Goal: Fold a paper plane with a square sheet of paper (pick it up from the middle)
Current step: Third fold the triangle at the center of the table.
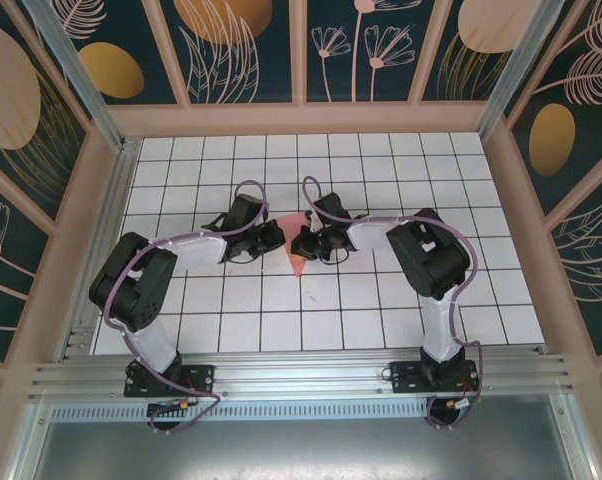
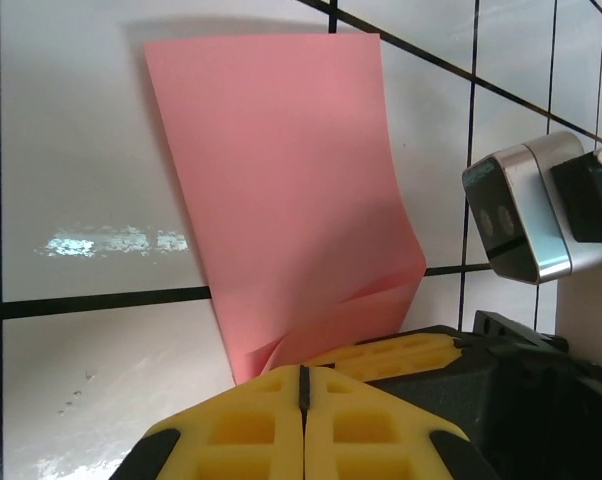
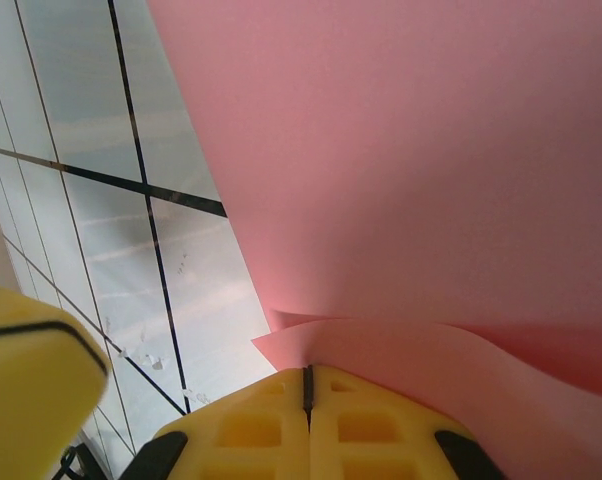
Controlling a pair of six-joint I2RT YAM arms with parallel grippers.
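The paper [image 1: 298, 262] sat near the middle of the gridded table [image 1: 381, 320], between the two arms, with a pink point sticking out toward the near edge below them. The left claw [image 1: 276, 235] and the right claw [image 1: 306, 243] had met over it from either side, almost nose to nose. From the left wrist, the left claw [image 2: 303, 385] was clenched tight, its yellow pads pressed together with only a seam between them. The paper [image 2: 291, 180] rose away from its tips, with a folded flap at the bottom corner, and I couldn't tell whether that corner was pinched or merely touching. From the right wrist, the right claw [image 3: 307, 385] was clenched too, and it seemed to be nipping the curled fold of the paper [image 3: 411, 150], which ran straight down into its seam.
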